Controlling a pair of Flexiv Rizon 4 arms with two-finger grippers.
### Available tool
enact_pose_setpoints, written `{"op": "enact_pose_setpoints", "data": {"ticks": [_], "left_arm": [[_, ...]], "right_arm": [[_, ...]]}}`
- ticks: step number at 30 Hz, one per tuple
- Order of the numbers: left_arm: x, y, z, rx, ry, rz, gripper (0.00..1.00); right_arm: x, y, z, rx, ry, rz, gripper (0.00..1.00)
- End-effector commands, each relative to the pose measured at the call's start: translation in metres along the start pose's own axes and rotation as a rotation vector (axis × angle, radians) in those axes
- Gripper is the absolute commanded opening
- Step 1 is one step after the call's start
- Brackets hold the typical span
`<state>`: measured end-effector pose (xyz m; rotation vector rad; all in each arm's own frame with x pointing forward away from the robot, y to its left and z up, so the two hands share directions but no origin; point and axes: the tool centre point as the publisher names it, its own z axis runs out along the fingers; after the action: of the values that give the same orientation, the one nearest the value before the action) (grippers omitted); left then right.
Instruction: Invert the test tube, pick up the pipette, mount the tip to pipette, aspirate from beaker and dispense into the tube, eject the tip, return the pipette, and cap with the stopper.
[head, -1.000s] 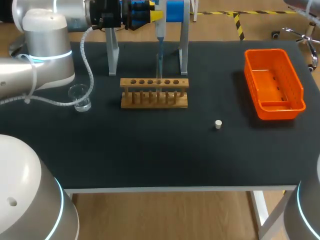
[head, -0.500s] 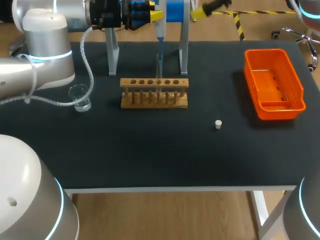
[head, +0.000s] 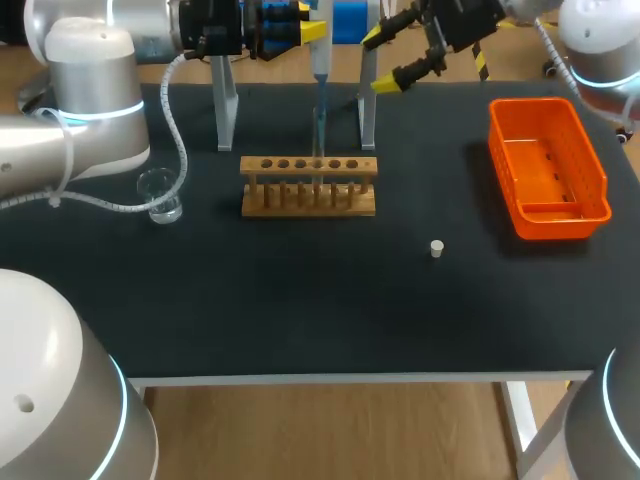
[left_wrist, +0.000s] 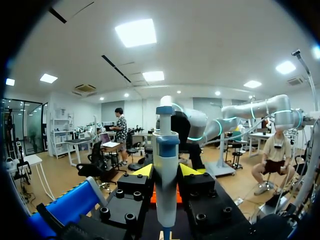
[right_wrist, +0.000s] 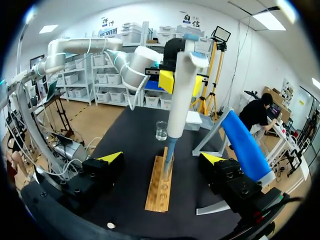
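Note:
My left gripper (head: 300, 30) is shut on the pipette (head: 320, 62) and holds it upright over the wooden rack (head: 308, 186). The pipette's tip reaches down into the clear test tube (head: 319, 140) standing in the rack. In the left wrist view the pipette (left_wrist: 166, 185) sits between the yellow tips of the left gripper (left_wrist: 166, 172). My right gripper (head: 385, 60) hangs open just right of the pipette, touching nothing. In the right wrist view the right gripper (right_wrist: 161, 159) stands wide apart, with the pipette (right_wrist: 181, 95), test tube (right_wrist: 167, 169) and rack (right_wrist: 160, 189) ahead of it. The small white stopper (head: 437, 249) lies on the mat.
A glass beaker (head: 160, 196) stands left of the rack, under the left arm's cable. An orange bin (head: 546, 168) sits at the right. The pipette stand with a blue top (head: 352, 22) and grey legs straddles the area behind the rack, beside both grippers.
My right arm has come in from the top right and its gripper has opened wide, ending beside the pipette. The left arm and pipette have not moved.

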<state>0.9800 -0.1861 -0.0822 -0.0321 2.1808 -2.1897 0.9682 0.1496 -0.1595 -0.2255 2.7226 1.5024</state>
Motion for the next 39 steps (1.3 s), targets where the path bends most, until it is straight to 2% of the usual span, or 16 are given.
{"op": "enact_pose_setpoints", "data": {"ticks": [1,12,25,39], "left_arm": [[0.001,-0.001,0.001,-0.002,-0.003,-0.001,0.0],[0.001,-0.001,0.001,-0.002,-0.003,-0.001,0.0],[0.001,-0.001,0.001,-0.002,-0.003,-0.001,0.0],[0.001,-0.001,0.001,-0.002,-0.003,-0.001,0.0]], "right_arm": [[-0.012,-0.013,0.02,0.007,0.02,-0.001,1.0],[-0.01,-0.057,0.055,0.057,0.007,0.085,1.0],[-0.001,-0.07,0.093,0.097,0.009,0.085,1.0],[0.007,-0.081,0.114,0.134,0.038,0.094,1.0]]}}
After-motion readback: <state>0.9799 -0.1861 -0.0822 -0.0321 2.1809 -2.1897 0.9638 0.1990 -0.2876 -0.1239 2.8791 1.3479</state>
